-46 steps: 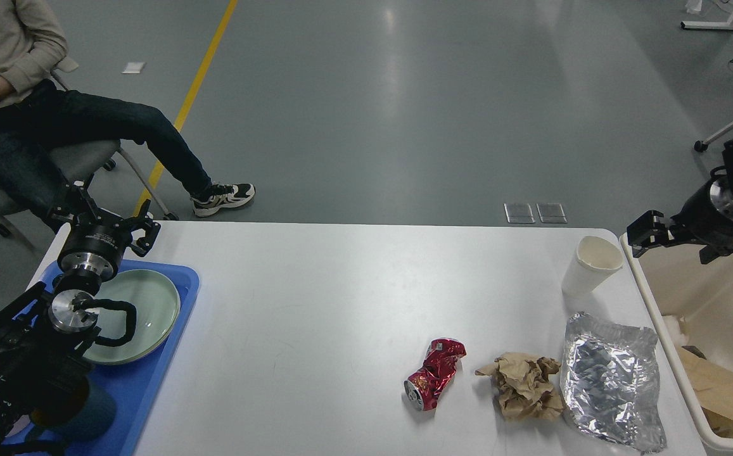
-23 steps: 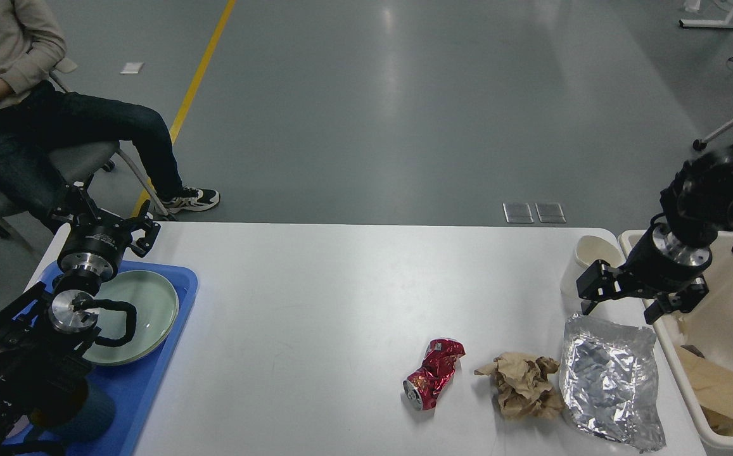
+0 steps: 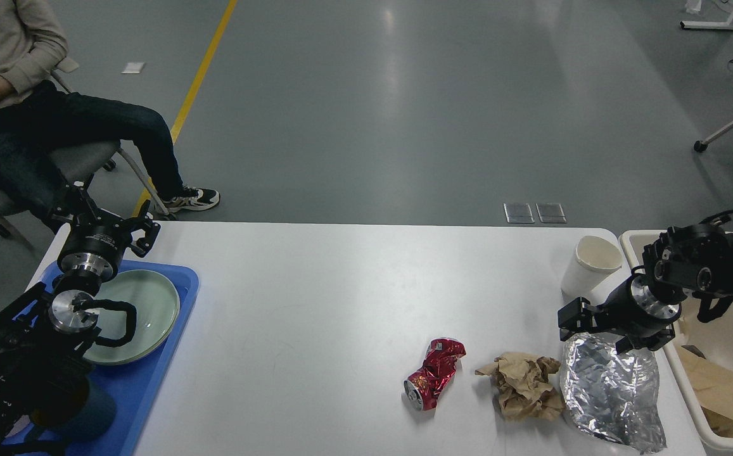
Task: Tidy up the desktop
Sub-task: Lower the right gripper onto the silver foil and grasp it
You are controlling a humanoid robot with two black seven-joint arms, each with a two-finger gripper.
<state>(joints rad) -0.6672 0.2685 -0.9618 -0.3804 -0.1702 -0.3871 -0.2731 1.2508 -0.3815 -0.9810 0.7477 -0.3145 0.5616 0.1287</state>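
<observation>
One large white table (image 3: 315, 304) fills the lower half of the view; its top is smooth, matte and plain, with a rounded far right corner. Near the right edge stands a white paper cup (image 3: 589, 265), upright. Closer to the front edge lie, from left to right, a crushed red can (image 3: 434, 373), a crumpled brown paper wad (image 3: 522, 386) and a wrinkled silver foil bag (image 3: 612, 392); the wad touches the bag's left side.

The right gripper (image 3: 600, 328) sits low over the far end of the foil bag, fingers spread apart, with nothing between them. Whether they touch the foil cannot be told. The left gripper (image 3: 101, 223) is at the far left corner, above a blue tray (image 3: 151, 380), fingers parted and empty. A pale green plate (image 3: 144, 310) lies in that tray.

Off the right edge stands a cream bin (image 3: 702, 405) holding brown paper scraps. Beyond the table is a grey glossy floor (image 3: 404, 114) with a yellow line (image 3: 195, 82). A seated person (image 3: 30, 120) occupies the far left.
</observation>
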